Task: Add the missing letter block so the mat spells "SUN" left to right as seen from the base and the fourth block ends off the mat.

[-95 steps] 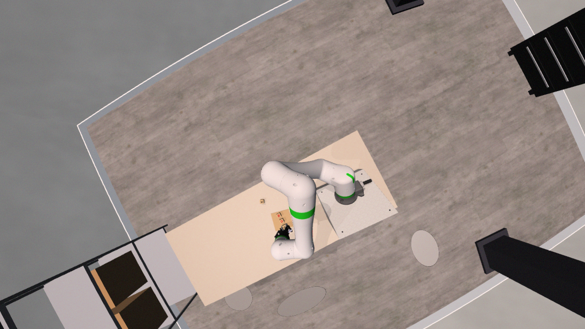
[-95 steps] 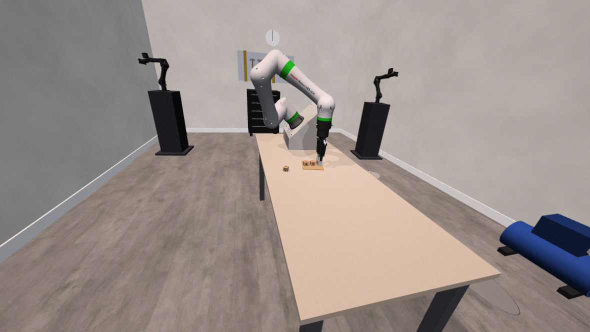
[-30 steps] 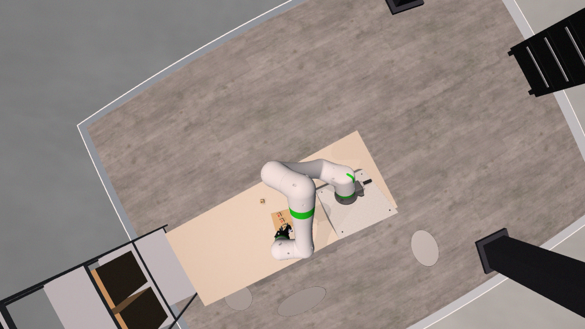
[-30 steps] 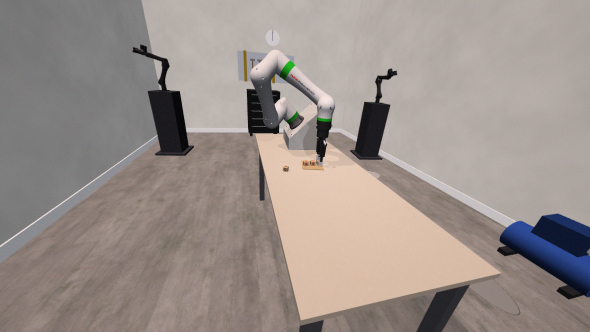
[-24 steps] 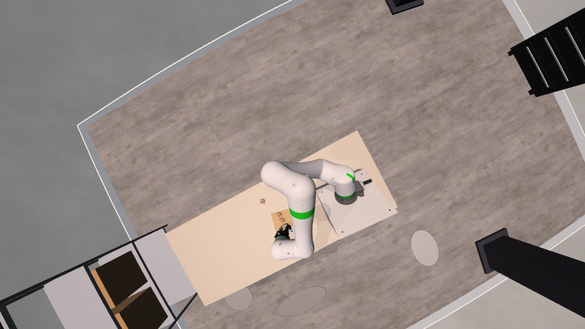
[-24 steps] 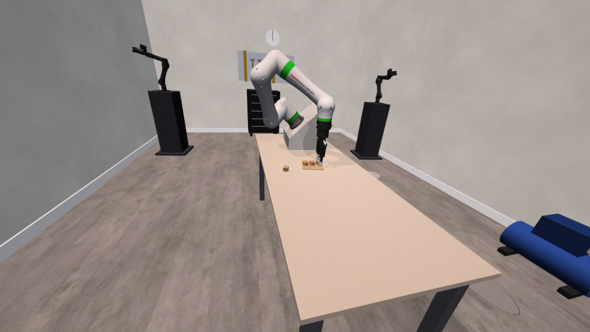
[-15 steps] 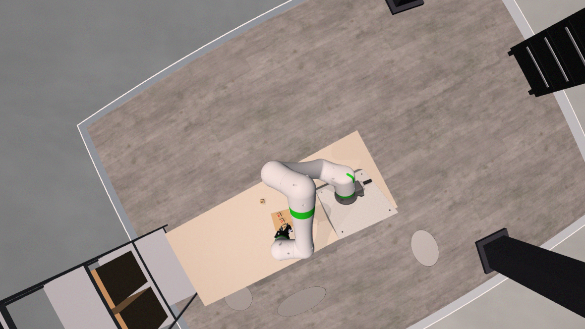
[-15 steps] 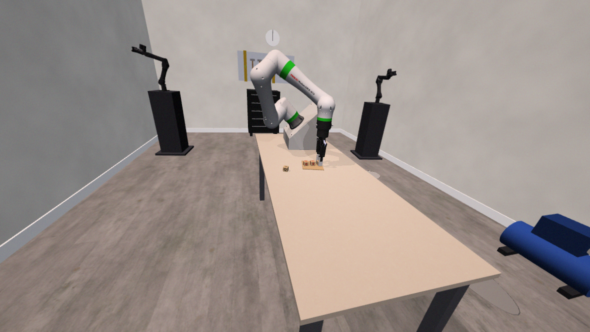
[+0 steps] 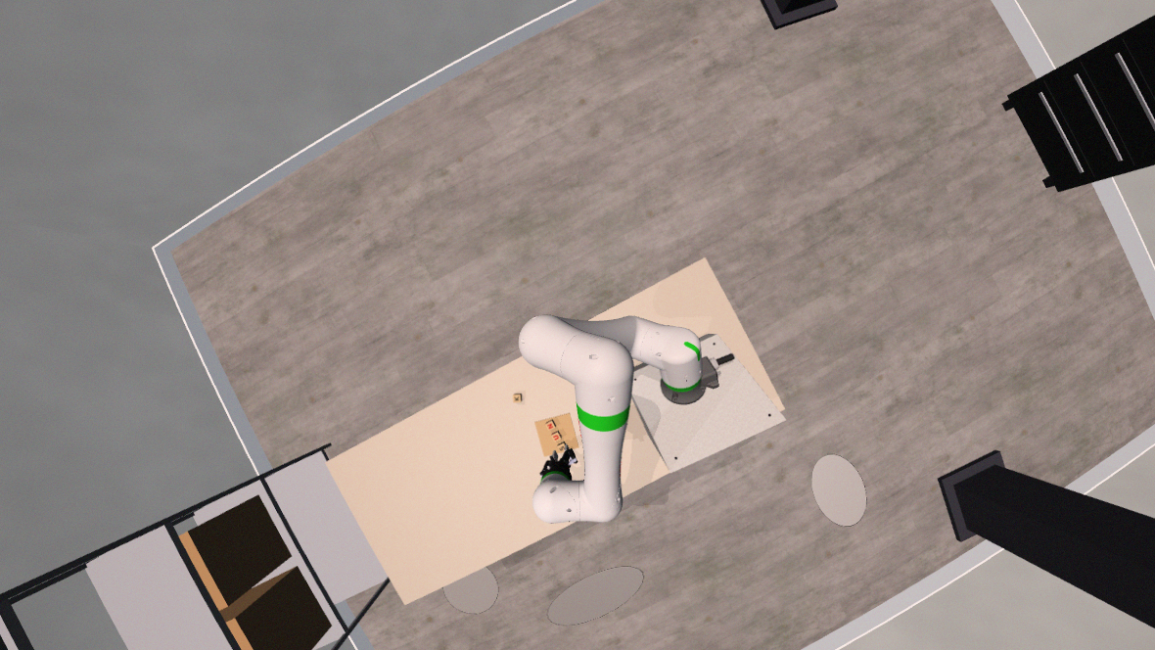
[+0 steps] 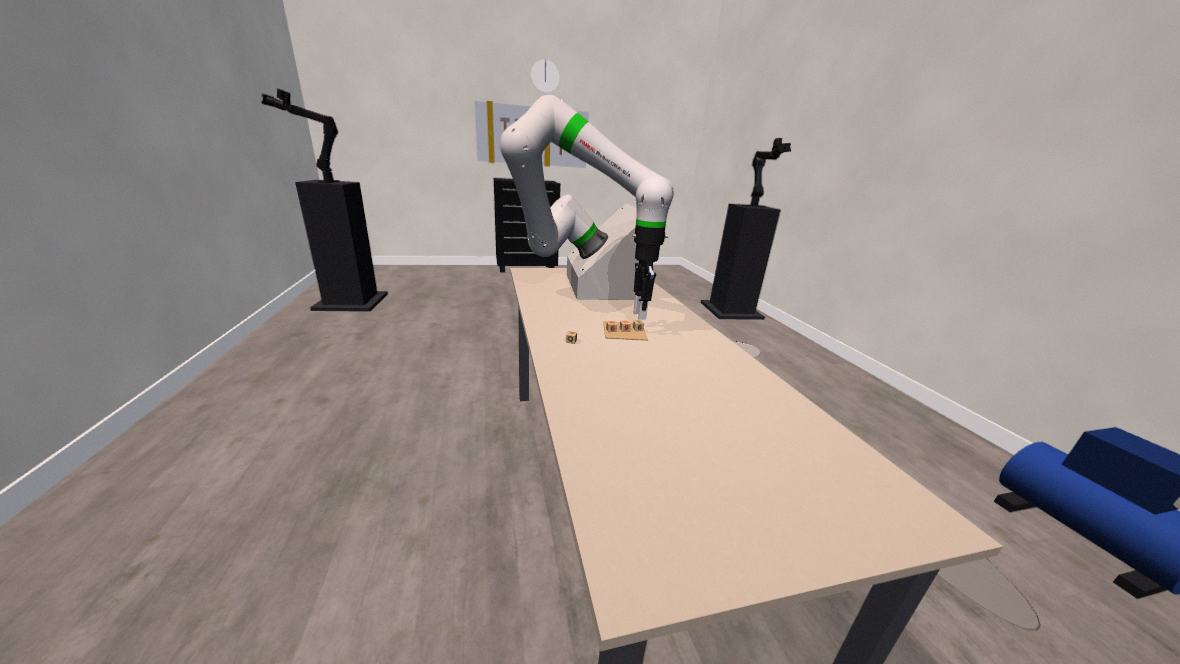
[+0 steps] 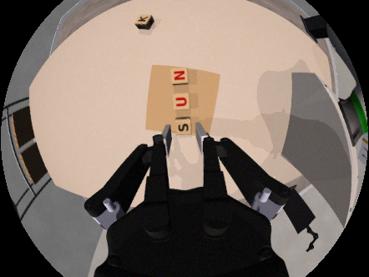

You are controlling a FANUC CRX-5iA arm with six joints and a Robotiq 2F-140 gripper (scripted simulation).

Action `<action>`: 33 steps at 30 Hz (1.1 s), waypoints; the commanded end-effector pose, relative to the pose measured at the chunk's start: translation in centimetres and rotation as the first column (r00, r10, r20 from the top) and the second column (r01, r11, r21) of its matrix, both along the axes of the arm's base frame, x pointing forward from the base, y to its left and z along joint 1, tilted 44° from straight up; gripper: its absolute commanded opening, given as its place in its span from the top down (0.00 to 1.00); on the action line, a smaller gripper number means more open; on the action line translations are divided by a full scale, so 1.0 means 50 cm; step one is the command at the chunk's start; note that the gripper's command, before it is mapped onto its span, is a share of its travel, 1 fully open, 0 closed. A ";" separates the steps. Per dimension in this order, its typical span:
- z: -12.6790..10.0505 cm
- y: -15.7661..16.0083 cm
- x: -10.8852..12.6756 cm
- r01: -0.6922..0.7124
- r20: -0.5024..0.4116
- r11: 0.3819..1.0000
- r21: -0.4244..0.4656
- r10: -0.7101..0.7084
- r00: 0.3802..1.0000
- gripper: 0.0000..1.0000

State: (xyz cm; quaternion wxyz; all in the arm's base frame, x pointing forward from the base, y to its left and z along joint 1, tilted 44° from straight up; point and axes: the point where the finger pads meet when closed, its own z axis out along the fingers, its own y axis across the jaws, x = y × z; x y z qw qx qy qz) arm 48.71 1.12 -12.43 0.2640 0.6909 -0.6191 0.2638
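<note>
A brown mat lies on the table with three letter blocks in a close straight row: N [image 11: 178, 75], U [image 11: 181, 102] and S [image 11: 184, 125], all letter side up. The row also shows in the exterior view [image 10: 625, 327]. My gripper [image 11: 183, 130] hangs just above the S block at the mat's near end, fingers apart on either side of it and not touching it; it is open and empty. In the exterior view the gripper [image 10: 640, 311] stands a little above that end block [image 10: 637, 326]. The fourth block [image 11: 144, 22] [image 10: 571, 336] lies off the mat on the bare table.
The robot's grey base wedge [image 10: 598, 265] stands on the table behind the mat. The table's left edge runs close to the loose block. A shelf unit [image 9: 202, 557] stands off the table's far end.
</note>
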 end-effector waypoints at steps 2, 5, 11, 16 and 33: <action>0.042 0.040 -0.002 0.001 0.000 1.000 -0.001 -0.001 1.000 0.72; 0.056 0.053 -0.003 0.001 0.000 1.000 -0.001 -0.001 1.000 0.72; 0.063 0.060 -0.003 0.001 0.000 1.000 -0.001 -0.001 1.000 0.72; 0.064 0.061 -0.003 0.001 0.000 1.000 -0.001 -0.001 1.000 0.00; 0.064 0.061 -0.003 0.001 0.000 1.000 -0.001 -0.001 1.000 0.00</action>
